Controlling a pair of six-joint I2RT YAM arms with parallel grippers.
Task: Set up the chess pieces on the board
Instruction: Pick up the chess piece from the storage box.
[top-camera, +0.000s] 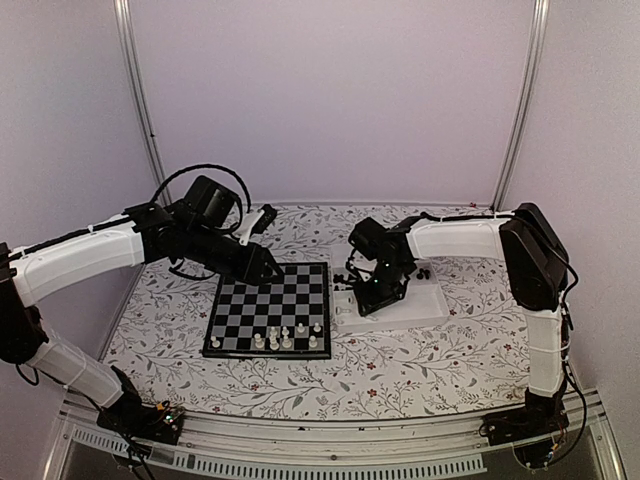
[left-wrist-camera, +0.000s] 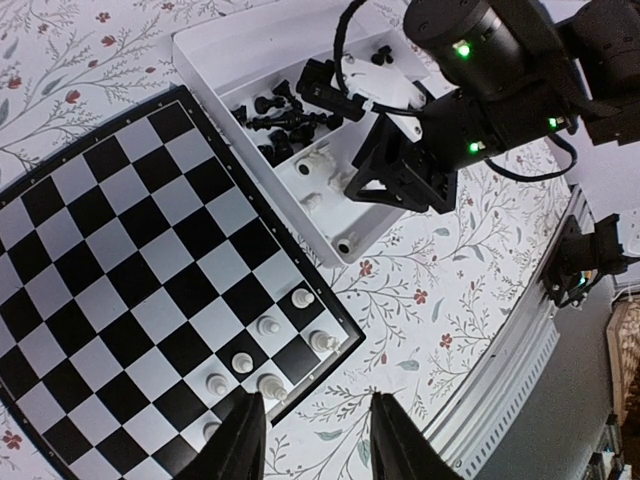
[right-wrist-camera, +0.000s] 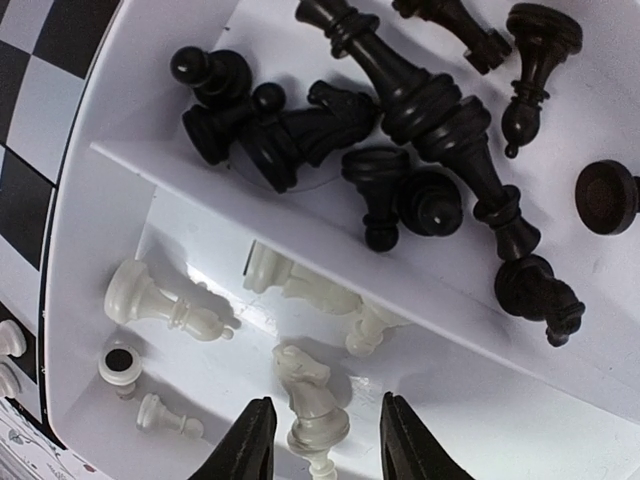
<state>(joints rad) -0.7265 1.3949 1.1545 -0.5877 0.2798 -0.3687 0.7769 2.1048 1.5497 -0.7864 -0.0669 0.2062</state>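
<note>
Tools, two, open: left tool (left-wrist-camera: 312, 440) by board (left-wrist-camera: 130, 260), right tool (right-wrist-camera: 325, 445) straddling one white piece (right-wrist-camera: 310, 395).

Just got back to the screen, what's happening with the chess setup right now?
The right gripper is down in the white tray, its fingers open on either side of a white knight, not yet lifted. Black pieces lie heaped in the tray's other compartment. The left gripper hangs open and empty over the board, where a handful of white pieces stand in the near rows. No black piece shows on the board.
</note>
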